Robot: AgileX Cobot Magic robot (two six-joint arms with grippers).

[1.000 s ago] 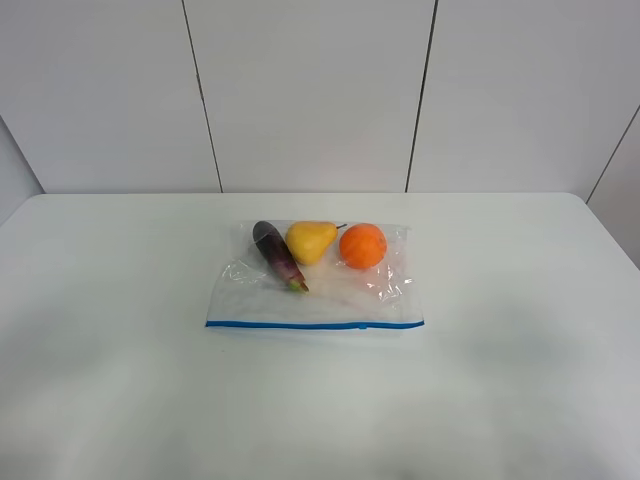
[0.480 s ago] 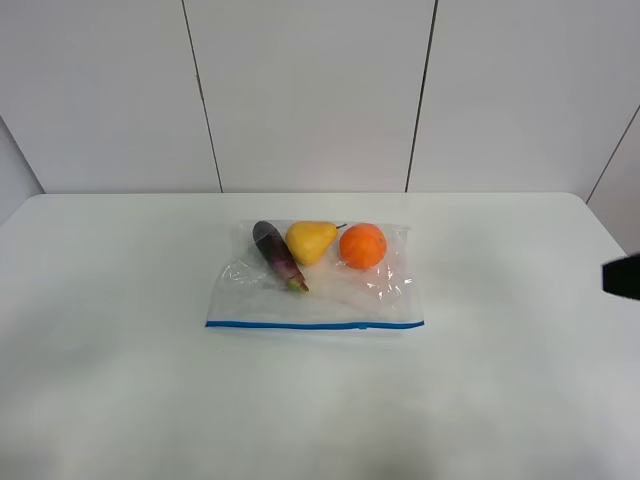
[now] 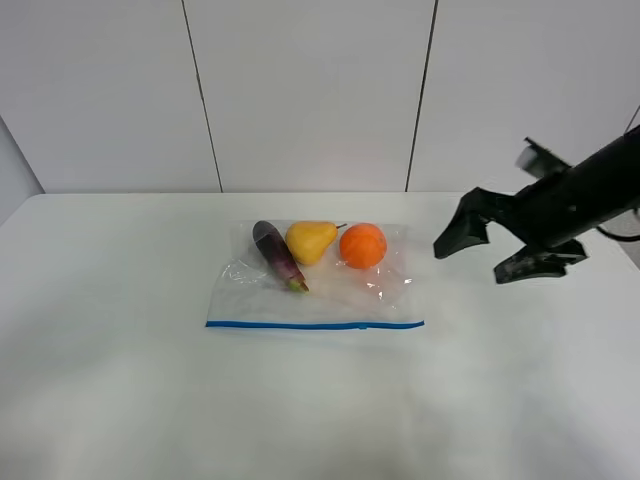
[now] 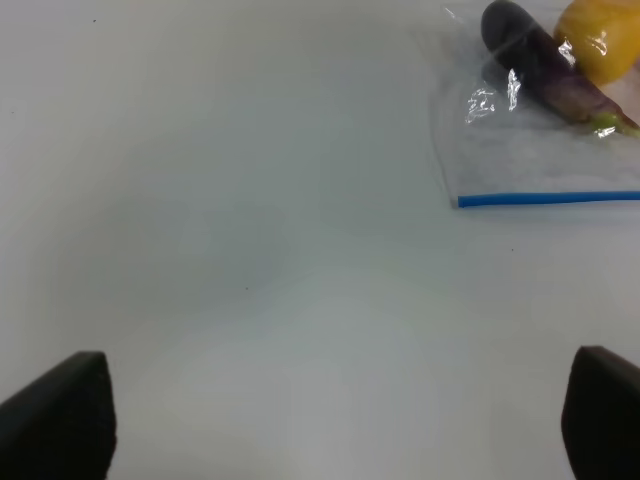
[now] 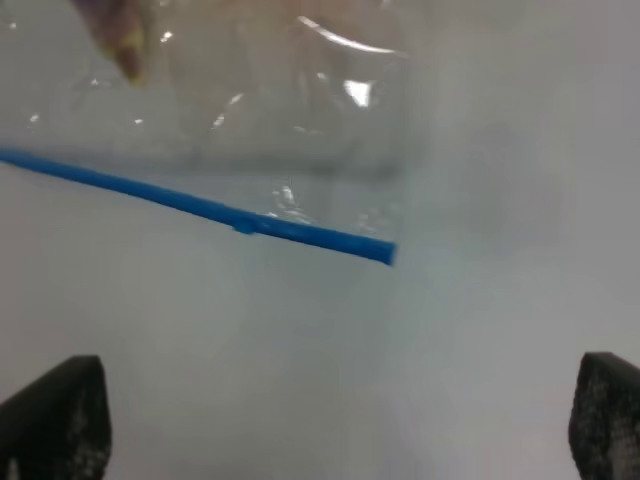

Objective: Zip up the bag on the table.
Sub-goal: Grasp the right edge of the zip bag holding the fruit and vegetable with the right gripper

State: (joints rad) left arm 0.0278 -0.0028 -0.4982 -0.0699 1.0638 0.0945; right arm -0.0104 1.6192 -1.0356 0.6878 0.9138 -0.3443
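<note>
The right hand (image 3: 470,262) hangs above the desk (image 3: 120,380) with its two fingers spread wide, gripping nothing. From where I stand it sits out at about 3 o'clock from the bag (image 3: 315,295), near it but clear of the plastic. Its own camera looks down on the 3 o'clock end of the blue zipper strip (image 3: 315,325). The left hand (image 4: 330,420) is just as wide and just as empty. It is off toward 9 o'clock, well apart from the bag, and only its wrist camera shows it.

The bag lies flat around the middle of the desk, the strip along its 6 o'clock edge. An eggplant (image 3: 278,255), a pear (image 3: 310,240) and an orange (image 3: 362,245) are bunched inside toward 12 o'clock.

I'd say the job has barely begun: neither hand touches the bag, and I cannot tell how much of the strip is already sealed. Steadying the bag, pinching the strip and running along its length all appear to remain.
</note>
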